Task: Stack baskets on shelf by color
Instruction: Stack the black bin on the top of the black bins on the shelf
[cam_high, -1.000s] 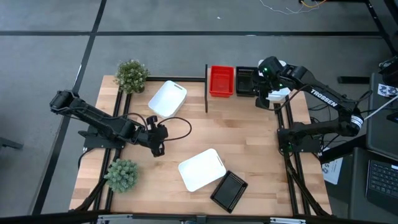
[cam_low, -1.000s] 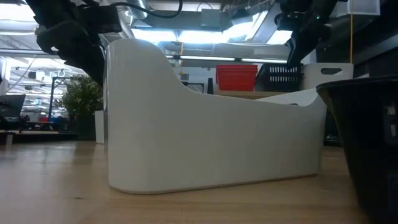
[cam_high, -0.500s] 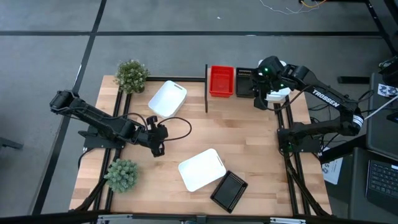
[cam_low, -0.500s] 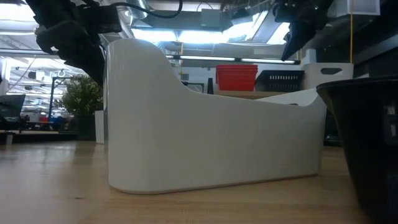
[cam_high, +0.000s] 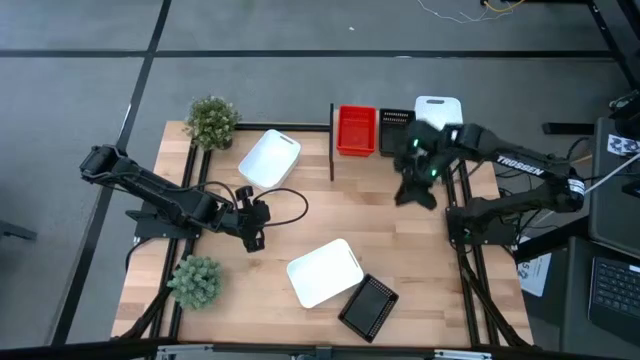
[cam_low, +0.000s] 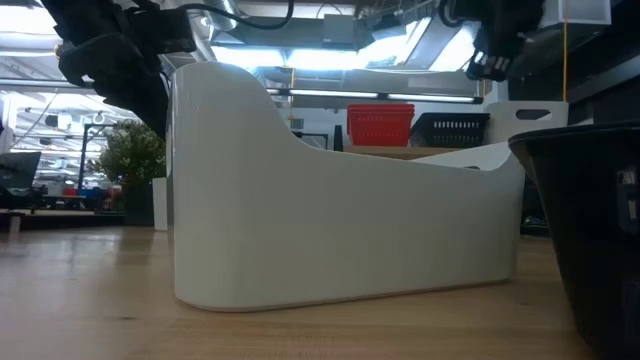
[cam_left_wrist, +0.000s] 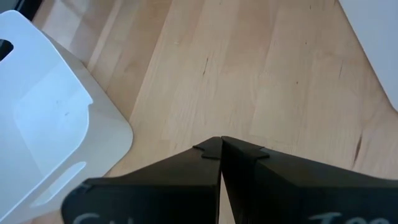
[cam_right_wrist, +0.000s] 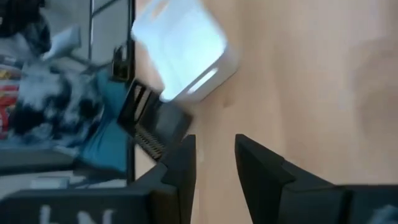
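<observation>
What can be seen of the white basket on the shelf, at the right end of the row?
The white basket on the shelf looks like smooth white plastic, rectangular with rounded corners and a slot handle near its far edge. It sits at the right end of the shelf, next to the black basket, with the red basket beyond. Nothing grips it: the right tool is over the tabletop, fingers apart and empty.

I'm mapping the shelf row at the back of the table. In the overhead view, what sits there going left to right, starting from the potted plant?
Potted plant → white basket on the tabletop → red basket → black basket → white basket at the shelf's right end.
</observation>
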